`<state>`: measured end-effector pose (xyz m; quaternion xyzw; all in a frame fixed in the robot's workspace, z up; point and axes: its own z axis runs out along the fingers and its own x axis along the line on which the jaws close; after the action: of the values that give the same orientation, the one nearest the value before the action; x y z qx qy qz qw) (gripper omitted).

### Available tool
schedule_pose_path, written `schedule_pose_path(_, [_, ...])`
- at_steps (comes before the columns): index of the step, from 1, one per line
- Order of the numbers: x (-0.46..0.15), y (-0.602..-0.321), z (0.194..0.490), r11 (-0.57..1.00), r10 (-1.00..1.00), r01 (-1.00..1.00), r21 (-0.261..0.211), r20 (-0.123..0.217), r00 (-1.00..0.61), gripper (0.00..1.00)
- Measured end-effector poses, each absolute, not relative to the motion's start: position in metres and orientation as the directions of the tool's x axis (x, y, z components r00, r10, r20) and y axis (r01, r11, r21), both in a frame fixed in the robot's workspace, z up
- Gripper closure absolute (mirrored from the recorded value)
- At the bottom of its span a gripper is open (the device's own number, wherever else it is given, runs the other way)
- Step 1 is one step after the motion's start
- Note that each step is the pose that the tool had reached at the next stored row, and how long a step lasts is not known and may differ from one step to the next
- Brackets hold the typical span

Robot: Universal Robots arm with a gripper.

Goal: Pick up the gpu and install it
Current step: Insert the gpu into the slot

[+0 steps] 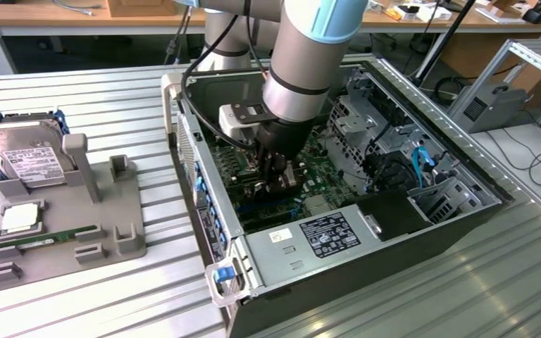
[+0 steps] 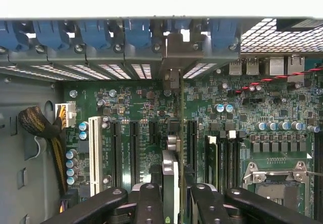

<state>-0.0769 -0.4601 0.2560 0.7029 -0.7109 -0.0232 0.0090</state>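
My gripper (image 1: 278, 184) is down inside the open computer case (image 1: 205, 211), over the green motherboard (image 1: 322, 172). It is shut on the gpu (image 2: 170, 176), which the wrist view shows edge-on as a thin dark board between my two black fingers (image 2: 149, 204). The card stands upright among the black expansion slots (image 2: 134, 148). Its silver bracket (image 2: 171, 57) lines up with an opening in the case's rear wall. How deep the card's edge sits in a slot is hidden. In the exterior view the gpu (image 1: 287, 176) is a narrow sliver beneath the gripper (image 2: 171, 196).
A grey holder tray (image 1: 110, 239) at the exterior view's left carries a hard drive (image 1: 26, 158), a green memory stick (image 1: 50, 239) and a small silver chip (image 1: 19, 218). Inside the case are a labelled power supply (image 1: 327, 236), blue slot latches (image 2: 136, 35), a white slot (image 2: 94, 153), a processor socket (image 2: 275, 183) and sleeved cables (image 2: 43, 128).
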Motion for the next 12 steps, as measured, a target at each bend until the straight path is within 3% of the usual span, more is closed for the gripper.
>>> schedule_pose_path(3, [-0.0769,-0.4600,0.2558,0.011,-1.000,-0.999,0.045,-0.020,-0.012,0.73])
schedule_pose_path(8, [-0.0769,-0.4601,0.2561,0.011,-1.000,-0.999,0.046,-0.020,-0.012,0.42])
schedule_pose_path(9, [-0.0769,-0.4601,0.2561,0.011,-1.000,-0.999,0.046,-0.020,-0.012,0.42])
schedule_pose_path(10, [-0.0769,-0.4601,0.2560,0.011,-1.000,-0.999,0.046,-0.020,-0.012,0.36])
schedule_pose_path(12, [-0.0769,-0.4601,0.2562,0.011,-1.000,-0.999,0.046,-0.019,-0.012,0.36])
